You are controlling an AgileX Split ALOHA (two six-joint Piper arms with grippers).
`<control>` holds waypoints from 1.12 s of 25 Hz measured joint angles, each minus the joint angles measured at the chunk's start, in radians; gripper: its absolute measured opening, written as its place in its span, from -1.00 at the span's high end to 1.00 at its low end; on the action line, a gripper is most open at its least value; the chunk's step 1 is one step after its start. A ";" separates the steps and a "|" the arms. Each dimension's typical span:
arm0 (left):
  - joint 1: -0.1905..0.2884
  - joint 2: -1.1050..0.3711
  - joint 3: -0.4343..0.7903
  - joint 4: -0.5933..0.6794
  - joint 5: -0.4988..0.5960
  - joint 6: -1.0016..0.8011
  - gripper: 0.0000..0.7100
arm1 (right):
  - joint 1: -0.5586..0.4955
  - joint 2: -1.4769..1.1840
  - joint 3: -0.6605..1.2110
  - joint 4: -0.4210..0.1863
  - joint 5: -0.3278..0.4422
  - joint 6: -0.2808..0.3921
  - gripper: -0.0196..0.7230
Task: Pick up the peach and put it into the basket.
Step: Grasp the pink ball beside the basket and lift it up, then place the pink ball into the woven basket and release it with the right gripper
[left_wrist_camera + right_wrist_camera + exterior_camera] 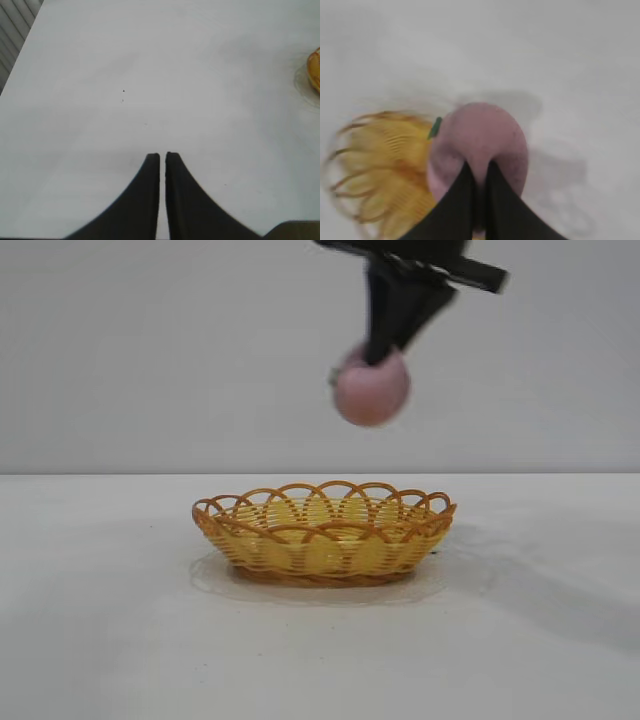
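Observation:
The dusty-pink peach (372,390) hangs in the air, high above the right half of the yellow-orange wicker basket (325,535) on the table. My right gripper (380,358) comes down from the top and is shut on the peach. In the right wrist view the peach (480,137) sits pinched between the black fingers (455,200), with a small green bit at its edge, and the basket (390,170) lies below and beside it. My left gripper (163,156) is shut and empty over bare table, far from the basket, whose rim (315,70) shows at that view's edge.
The white table (100,640) spreads on all sides of the basket. A plain grey wall stands behind. The table's far edge and a ribbed panel (15,30) show in the left wrist view.

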 joint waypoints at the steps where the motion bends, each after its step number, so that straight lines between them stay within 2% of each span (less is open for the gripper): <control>1: 0.000 0.000 0.000 0.000 0.000 0.000 1.00 | 0.020 0.014 0.000 0.002 0.008 -0.002 0.95; 10: 0.000 0.000 0.000 0.000 0.000 0.000 1.00 | 0.055 0.164 0.004 0.016 0.014 -0.009 0.95; 12: 0.000 0.000 0.000 0.000 0.000 0.001 1.00 | 0.055 0.166 0.004 0.018 0.014 -0.009 0.66; 16: 0.000 0.000 0.000 0.000 0.000 0.001 1.00 | 0.055 0.164 0.004 0.026 0.018 -0.009 -0.04; 18: 0.000 0.000 0.000 0.000 0.000 0.001 1.00 | 0.055 0.147 0.004 0.019 0.023 0.006 -0.25; 20: 0.000 0.000 0.000 0.000 0.000 0.001 1.00 | 0.055 0.111 0.004 -0.033 0.017 0.060 -0.24; 21: 0.000 0.000 0.000 0.000 0.000 0.001 1.00 | 0.049 0.085 0.004 -0.087 0.008 0.115 -0.24; 22: 0.000 0.000 0.000 0.000 0.000 0.001 1.00 | 0.040 0.059 0.004 -0.138 0.000 0.179 -0.36; 23: 0.000 0.000 0.000 0.000 0.000 0.001 1.00 | 0.021 0.036 0.004 -0.199 -0.001 0.242 -0.31; 25: 0.000 0.000 0.000 0.000 0.000 0.001 1.00 | -0.050 0.011 0.002 -0.305 0.008 0.322 -0.31; 26: 0.000 0.000 0.000 0.000 0.000 0.001 1.00 | -0.089 0.009 0.002 -0.333 0.019 0.346 -0.31; 28: 0.000 0.000 0.000 0.000 0.000 0.001 1.00 | -0.192 0.011 0.000 -0.350 0.026 0.366 -0.31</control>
